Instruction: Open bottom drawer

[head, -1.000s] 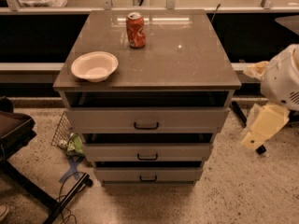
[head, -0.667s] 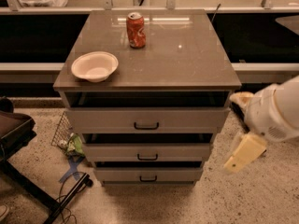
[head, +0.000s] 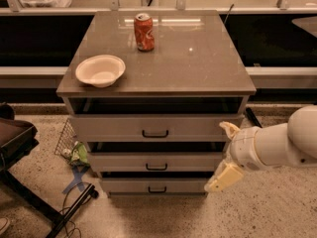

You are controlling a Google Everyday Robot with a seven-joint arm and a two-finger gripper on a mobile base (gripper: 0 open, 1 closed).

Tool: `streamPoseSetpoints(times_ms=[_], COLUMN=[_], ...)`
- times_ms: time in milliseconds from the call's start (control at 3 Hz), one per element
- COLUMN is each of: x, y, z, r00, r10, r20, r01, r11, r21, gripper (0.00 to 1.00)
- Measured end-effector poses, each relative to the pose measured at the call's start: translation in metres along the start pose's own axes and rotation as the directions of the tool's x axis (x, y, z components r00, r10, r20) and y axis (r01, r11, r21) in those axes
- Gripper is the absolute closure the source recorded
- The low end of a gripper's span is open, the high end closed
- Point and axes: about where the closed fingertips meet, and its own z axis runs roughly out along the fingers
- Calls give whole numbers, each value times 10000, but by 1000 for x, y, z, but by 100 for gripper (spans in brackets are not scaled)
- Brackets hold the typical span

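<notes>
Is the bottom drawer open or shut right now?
Looks shut: the bottom drawer shows only its flat front, with no interior visible. The pincer hangs beside its right end, away from the handle.

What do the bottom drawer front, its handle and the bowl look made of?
Bottom drawer: matte grey-beige laminate or painted board, judging by its flat, even face. Handle: black metal or plastic; unclear. Bowl: off-white paper or foam, thin dull rim. The gripper, open, hangs beside the lower drawers.
</notes>
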Motion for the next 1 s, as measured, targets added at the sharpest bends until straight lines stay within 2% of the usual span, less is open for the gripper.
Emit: streamPoseSetpoints(times_ms=[333,667,1000], x=[21,23,39], y=[-17,-15,-8], z=[49,51,67], r00=[9975,9970,9929], r10=[262,303,550], r20=[653,711,1052], r01=[-278,-318,-550], r11=[9993,9993,9985], r21=[235,196,-33], gripper=[0,0,0])
